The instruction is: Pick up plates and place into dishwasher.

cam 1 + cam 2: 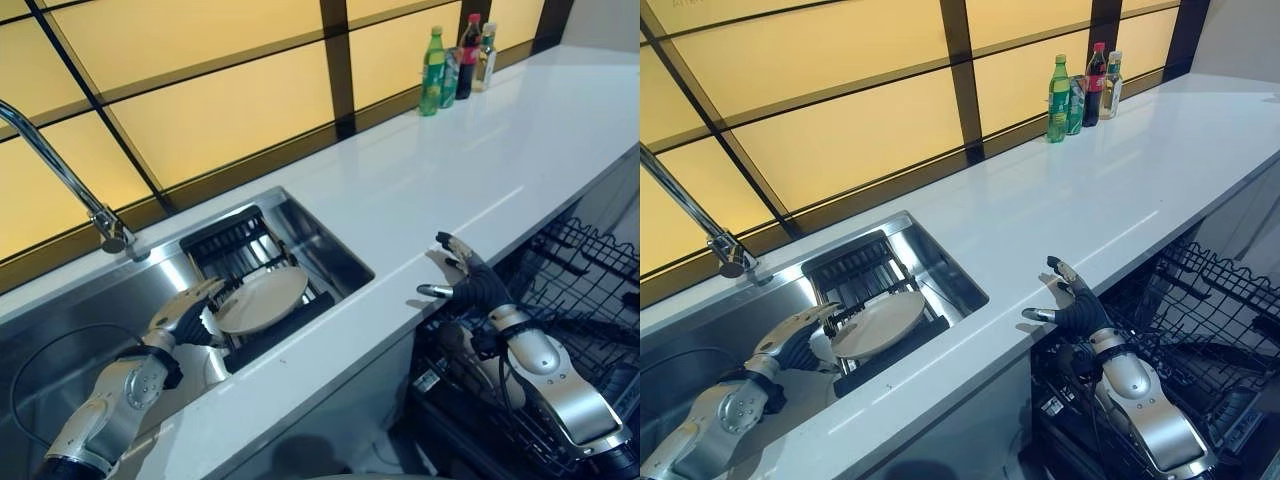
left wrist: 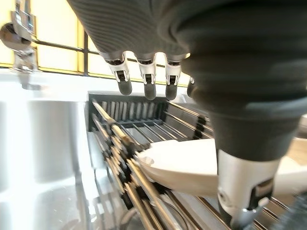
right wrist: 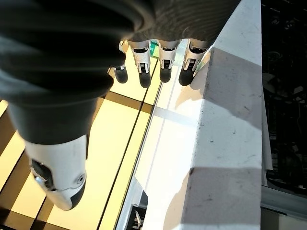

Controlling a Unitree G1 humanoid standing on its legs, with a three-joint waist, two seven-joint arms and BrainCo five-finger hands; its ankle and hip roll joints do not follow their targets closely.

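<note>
A cream plate (image 1: 262,298) lies tilted on the black dish rack (image 1: 235,245) inside the steel sink (image 1: 330,250). My left hand (image 1: 185,318) is at the plate's left rim, open. In the left wrist view its fingers (image 2: 146,84) reach over the plate (image 2: 187,165) and the thumb (image 2: 244,187) sits low at the rim, not closed on it. My right hand (image 1: 472,285) is open with fingers spread. It hovers at the front edge of the white counter (image 1: 480,170), above the pulled-out dishwasher rack (image 1: 590,270).
A curved steel faucet (image 1: 60,170) rises at the sink's back left. Several bottles (image 1: 455,60) stand at the counter's far end against the yellow panelled wall. The dishwasher's black wire basket juts out below the counter on the right.
</note>
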